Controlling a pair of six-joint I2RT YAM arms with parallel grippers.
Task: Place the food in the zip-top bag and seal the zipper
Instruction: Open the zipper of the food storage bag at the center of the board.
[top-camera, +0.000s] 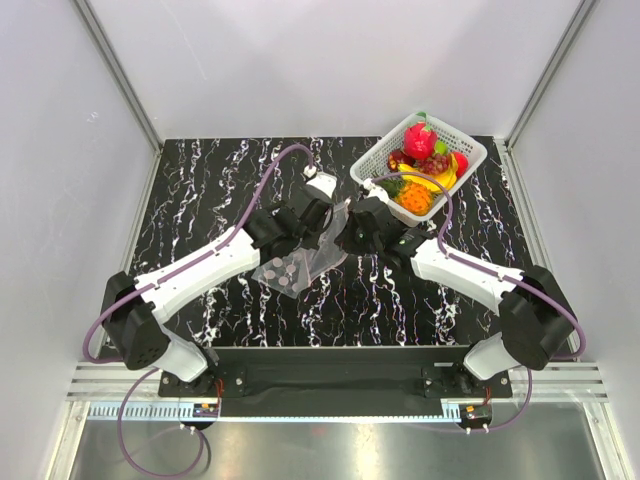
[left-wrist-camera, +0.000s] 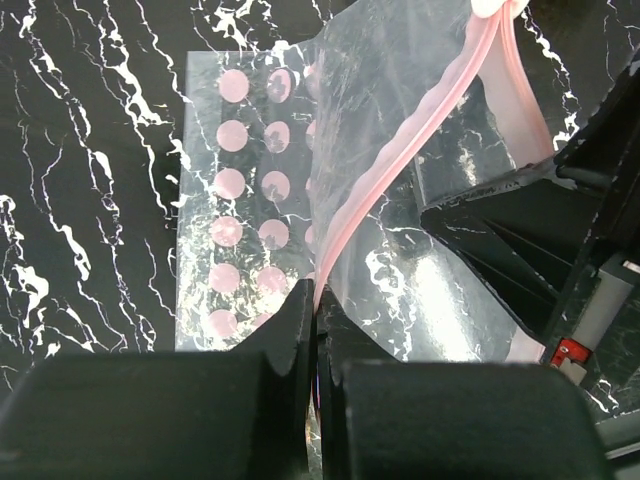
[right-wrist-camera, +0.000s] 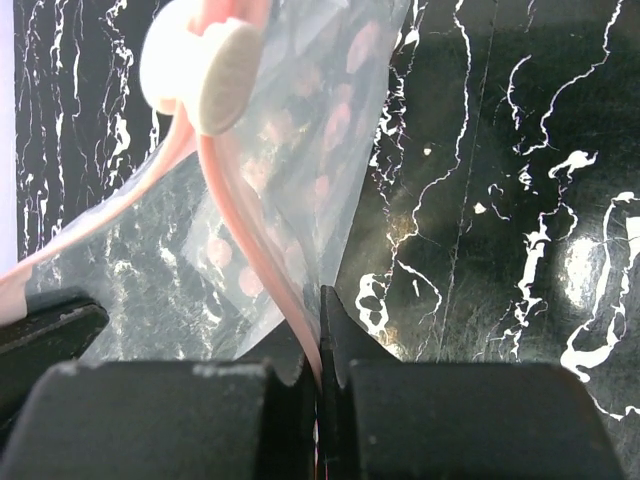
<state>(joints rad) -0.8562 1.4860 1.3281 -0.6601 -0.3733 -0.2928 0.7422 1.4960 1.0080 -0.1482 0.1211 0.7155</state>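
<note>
I see the black marbled table (top-camera: 200, 200) spread under both arms. The zip-top bag (top-camera: 290, 265) is lifted off it near the centre, between the two wrists, its clear spotted body sagging down toward the left arm. No food shows inside it.

The white lattice basket (top-camera: 470, 150) sits at the far right corner, close to the bag. My left gripper (left-wrist-camera: 315, 300) and right gripper (right-wrist-camera: 318, 310) meet at the bag's mouth. Each has its fingers pressed together with the pink strip pinched between them.

The orange pineapple (top-camera: 415, 198) and the dark grapes (top-camera: 434, 163) lie in the basket.

The zipper (left-wrist-camera: 400, 150) runs slack and curved from one gripper to the other. A small white slider (right-wrist-camera: 200, 65) sits on it.
</note>
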